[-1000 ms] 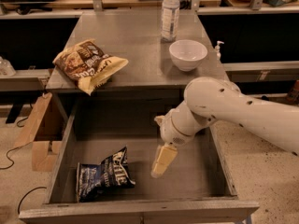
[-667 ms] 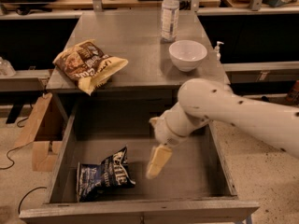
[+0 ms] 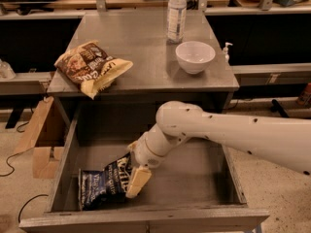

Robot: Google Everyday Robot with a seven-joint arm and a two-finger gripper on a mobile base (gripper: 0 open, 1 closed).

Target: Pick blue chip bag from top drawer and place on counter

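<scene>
The grey tabletop [image 3: 141,47] fills the upper half of the view, carrying a brown snack bag [image 3: 90,67], a white bowl [image 3: 195,56] and a clear bottle [image 3: 176,13]. Below it the top drawer [image 3: 62,159] stands pulled out, and the white arm [image 3: 233,135] reaches in from the right of the view, angled down toward the drawer's front. The blue chip bag [image 3: 99,186] lies on the drawer floor in the front-left corner as viewed, with its long axis running roughly across the drawer and the right end tilted slightly upward. The end effector [image 3: 137,182] points down at that right end and overlaps the bag's edge. Most of the bag therefore extends leftward from it. The gripper is still mostly open, not yet gripping the bag; whether it is closing cannot be told. In my judgement, any grasp depends on meeting this near, raised edge.
</scene>
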